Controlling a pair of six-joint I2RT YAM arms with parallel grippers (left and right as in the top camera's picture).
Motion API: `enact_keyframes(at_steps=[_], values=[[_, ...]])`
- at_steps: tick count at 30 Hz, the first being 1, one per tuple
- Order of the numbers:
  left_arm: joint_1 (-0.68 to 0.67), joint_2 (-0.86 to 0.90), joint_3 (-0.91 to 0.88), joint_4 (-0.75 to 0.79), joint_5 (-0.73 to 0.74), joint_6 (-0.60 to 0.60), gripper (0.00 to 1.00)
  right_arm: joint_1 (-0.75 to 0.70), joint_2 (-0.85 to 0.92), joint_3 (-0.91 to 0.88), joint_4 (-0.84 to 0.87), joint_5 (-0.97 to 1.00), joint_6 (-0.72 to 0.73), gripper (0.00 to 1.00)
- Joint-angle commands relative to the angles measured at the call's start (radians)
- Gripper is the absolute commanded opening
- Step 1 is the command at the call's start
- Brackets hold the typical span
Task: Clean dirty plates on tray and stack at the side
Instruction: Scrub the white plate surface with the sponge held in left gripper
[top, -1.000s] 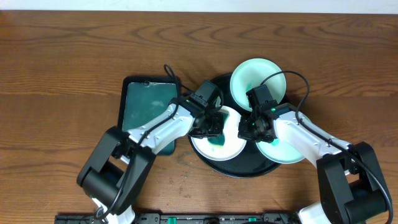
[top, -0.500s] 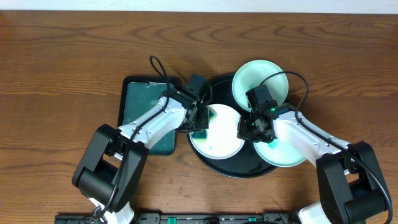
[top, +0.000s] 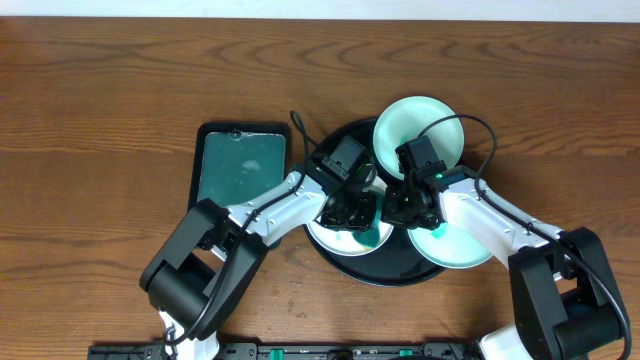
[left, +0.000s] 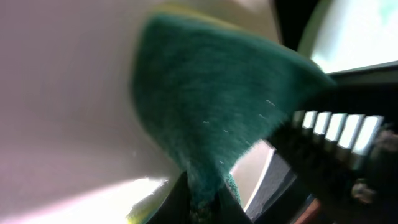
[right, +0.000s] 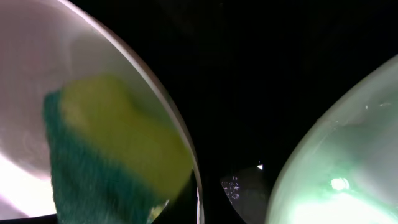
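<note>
**Sponge on the left plate, both grippers closed**

The small round white glossy plate (top: 328, 240) that I am cleaning lies on the left half of the large round black tray with a raised rim (top: 385, 279), directly under the left gripper (top: 352, 216). The left fingers are closed on a teal and yellow sponge (top: 372, 237). In the left wrist view this sponge (left: 211, 106) lies against the pale surface of the plate (left: 62, 93), just ahead of the fingertips.

The right gripper (top: 406, 212) has its fingers fully together at the right rim of the same plate. I cannot tell if the rim is pinched between them. In the right wrist view the sponge (right: 112, 143) sits just left of these fingers.

A second plate (top: 458, 248), tinted pale teal, lies to the right of the right fingers and overhangs the tray rim. A third plate (top: 418, 135) lies beyond both grippers at the far edge of the tray.

Left of the left gripper, well apart from it, a rectangular black tray with teal liquid (top: 240, 170) stands on the brown wooden table (top: 100, 100).
</note>
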Motion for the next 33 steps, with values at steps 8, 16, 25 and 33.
enact_keyframes(at_steps=[8,16,25,33], values=[[0.005,0.002,0.003,-0.338,-0.573,-0.105,0.07,-0.003,0.035,-0.011,-0.009,0.046,0.021,0.01],[0.011,-0.014,0.079,-0.422,-0.857,-0.024,0.07,-0.003,0.035,-0.011,-0.010,0.047,0.021,0.01],[0.045,-0.014,0.114,-0.301,-0.666,0.016,0.07,-0.003,0.035,-0.011,-0.017,0.047,0.020,0.01],[0.017,0.089,0.109,-0.015,-0.009,0.031,0.07,-0.003,0.035,-0.011,-0.017,0.047,0.020,0.01]])
